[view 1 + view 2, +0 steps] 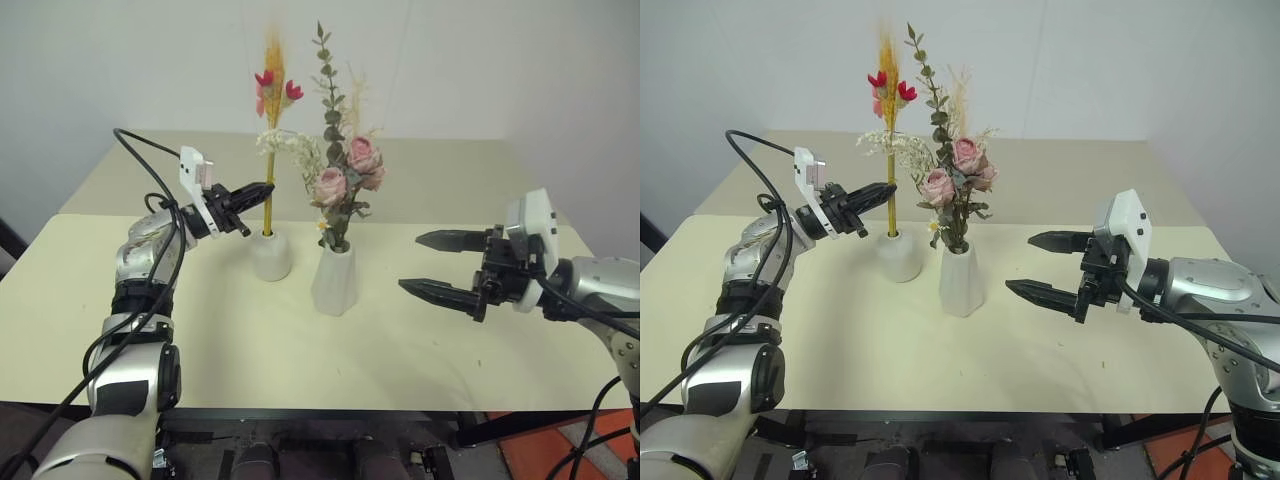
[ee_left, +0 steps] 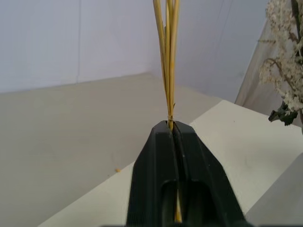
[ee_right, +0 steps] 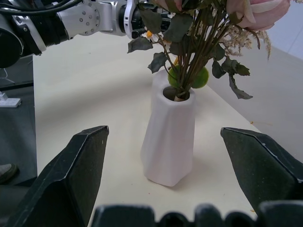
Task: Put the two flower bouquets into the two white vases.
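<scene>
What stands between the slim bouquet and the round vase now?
Nothing visible. The slim bouquet's yellow stems already run down into the round vase's mouth, with the left gripper closed around them above it. The rose bouquet stands in the tall vase beside it, apart.

A cream-topped table [image 1: 200,340] carries two matte white vases standing upright near its middle. The short round vase [image 1: 271,256] has the taller faceted vase [image 1: 335,281] just beside it at about four o'clock, apart from it. A second, duller beige table [image 1: 440,185] butts against the first at twelve o'clock.
</scene>
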`<state>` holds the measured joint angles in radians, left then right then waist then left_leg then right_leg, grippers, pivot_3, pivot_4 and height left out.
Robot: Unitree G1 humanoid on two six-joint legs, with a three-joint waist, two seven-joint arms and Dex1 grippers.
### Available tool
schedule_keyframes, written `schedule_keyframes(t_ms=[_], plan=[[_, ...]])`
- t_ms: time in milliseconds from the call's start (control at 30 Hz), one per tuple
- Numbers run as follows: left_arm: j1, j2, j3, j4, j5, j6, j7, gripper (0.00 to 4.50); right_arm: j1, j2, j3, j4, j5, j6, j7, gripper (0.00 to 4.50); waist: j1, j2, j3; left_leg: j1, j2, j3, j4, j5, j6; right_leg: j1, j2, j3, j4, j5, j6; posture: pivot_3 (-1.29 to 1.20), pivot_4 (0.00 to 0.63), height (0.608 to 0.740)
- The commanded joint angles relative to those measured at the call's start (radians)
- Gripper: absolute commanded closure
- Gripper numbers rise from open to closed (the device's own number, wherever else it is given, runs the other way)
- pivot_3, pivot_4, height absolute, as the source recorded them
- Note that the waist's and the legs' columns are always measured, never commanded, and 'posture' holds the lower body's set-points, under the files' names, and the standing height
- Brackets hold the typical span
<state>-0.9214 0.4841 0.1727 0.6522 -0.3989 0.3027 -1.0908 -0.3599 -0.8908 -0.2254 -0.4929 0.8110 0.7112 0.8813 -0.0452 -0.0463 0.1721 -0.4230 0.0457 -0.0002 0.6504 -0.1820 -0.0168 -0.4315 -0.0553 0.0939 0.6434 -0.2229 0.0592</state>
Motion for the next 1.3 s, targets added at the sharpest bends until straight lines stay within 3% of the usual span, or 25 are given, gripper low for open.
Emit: schedule_keyframes(t_ms=[33, 200, 333, 567, 700, 1300], plan=[[0.040, 0.061, 0.009, -0.128, -0.031, 0.062, -0.033, 2.93, 0.003, -0.015, -0.047, -0.027, 0.026, 0.003, -0.003, 0.00, -0.002, 0.000, 0.000, 0.000, 0.000, 0.000, 0.000, 0.000, 0.000, 0.000, 0.000, 0.000, 0.000, 0.000, 0.000, 0.00, 0.150, 0.740], [0.175, 0.179, 0.053, -0.343, -0.098, 0.203, -0.051, 1.32, 0.022, -0.020, -0.059, -0.035, 0.030, 0.007, 0.002, 0.00, 0.000, 0.000, 0.000, 0.000, 0.002, 0.000, 0.000, 0.000, 0.000, 0.000, 0.001, 0.000, 0.000, 0.000, 0.000, 0.00, 0.150, 0.740], [0.313, 0.326, 0.134, -0.526, -0.167, 0.302, -0.070, 0.05, 0.034, -0.026, -0.065, -0.031, 0.028, 0.006, 0.012, 0.00, -0.003, 0.000, 0.000, 0.001, 0.002, 0.000, 0.000, 0.000, 0.000, 0.000, 0.001, 0.000, 0.000, 0.000, 0.000, 0.00, 0.150, 0.740], [0.437, 0.572, 0.217, -0.661, -0.242, 0.326, -0.253, 0.02, 0.037, -0.057, -0.078, 0.012, 0.025, 0.002, 0.049, 0.00, 0.007, 0.001, 0.001, 0.001, 0.004, 0.001, -0.001, 0.000, 0.000, 0.001, 0.000, -0.003, -0.002, -0.004, -0.008, 0.00, 0.150, 0.740], [0.491, 0.655, 0.244, -0.685, -0.268, 0.317, -0.341, 0.02, 0.034, -0.084, -0.088, 0.041, 0.020, 0.000, 0.074, 0.00, 0.006, 0.001, 0.001, 0.001, 0.003, 0.002, -0.001, 0.000, 0.000, 0.001, -0.001, -0.003, -0.002, -0.005, -0.009, 0.00, 0.150, 0.740], [0.573, 0.617, 0.293, -0.772, -0.357, 0.346, -0.255, 0.02, 0.007, -0.156, -0.107, 0.113, -0.008, -0.001, 0.132, 0.00, 0.003, 0.002, 0.002, 0.001, 0.004, 0.003, -0.002, 0.000, 0.000, -0.001, -0.001, -0.003, -0.002, -0.005, -0.010, 0.00, 0.150, 0.740]])
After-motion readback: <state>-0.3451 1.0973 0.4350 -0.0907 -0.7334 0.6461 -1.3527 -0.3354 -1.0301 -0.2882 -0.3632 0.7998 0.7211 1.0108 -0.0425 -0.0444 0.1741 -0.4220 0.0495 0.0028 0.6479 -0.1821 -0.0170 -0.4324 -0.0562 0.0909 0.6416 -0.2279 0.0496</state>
